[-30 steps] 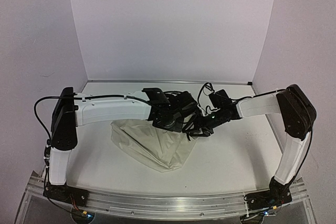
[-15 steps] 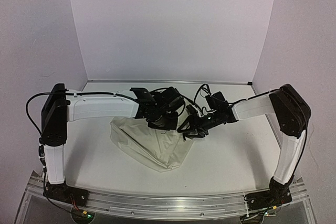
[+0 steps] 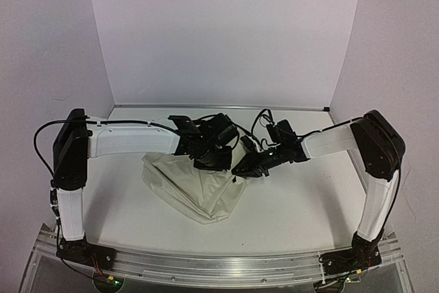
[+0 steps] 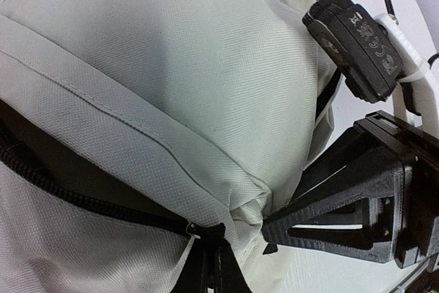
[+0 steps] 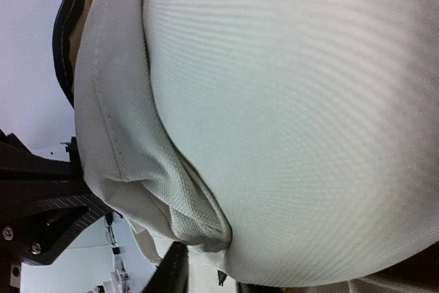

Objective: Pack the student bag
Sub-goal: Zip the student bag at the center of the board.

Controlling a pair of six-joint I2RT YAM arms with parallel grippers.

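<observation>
At the near edge of the counter (image 3: 295,217) the two arms rise from their bases and bend inward toward each other. Between them, a little left of the middle, lies the student bag (image 3: 195,186), its rounded near end resting on the counter and its far edge drawn up to where the arms meet. The left fingers (image 4: 206,269) are closed tight on the pull at the end of the black zipper (image 4: 82,200). Just beside them the right fingers (image 4: 329,217) come in from the right, narrowed to a point and closing on a small fold of the cream fabric. Beyond the bag the bare counter runs back to the pale wall (image 3: 226,32).
</observation>
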